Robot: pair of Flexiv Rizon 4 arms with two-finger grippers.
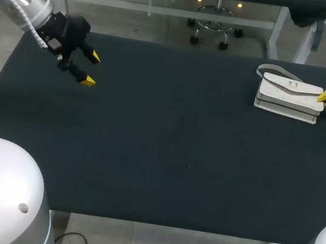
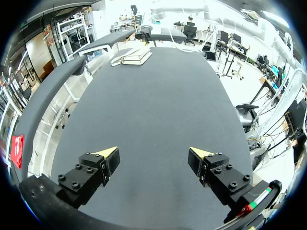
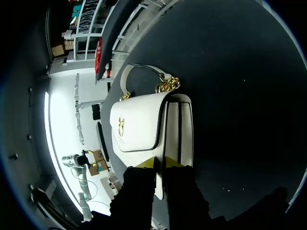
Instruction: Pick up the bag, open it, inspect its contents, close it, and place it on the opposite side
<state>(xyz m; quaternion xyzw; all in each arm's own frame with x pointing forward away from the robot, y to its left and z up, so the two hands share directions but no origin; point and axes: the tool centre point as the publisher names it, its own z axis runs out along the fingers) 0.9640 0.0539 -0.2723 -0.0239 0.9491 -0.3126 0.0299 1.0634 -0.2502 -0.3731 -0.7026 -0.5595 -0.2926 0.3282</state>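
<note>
the white bag lying flat at the table's far right looks light, stiff-sided and a bit slick, so the right gripper nipping its flap edge seems sensible, while the left gripper hangs spread wide, well apart.

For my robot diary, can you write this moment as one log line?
bag: closed, on table | right gripper: pinching bag's edge | left gripper: open, empty
</note>
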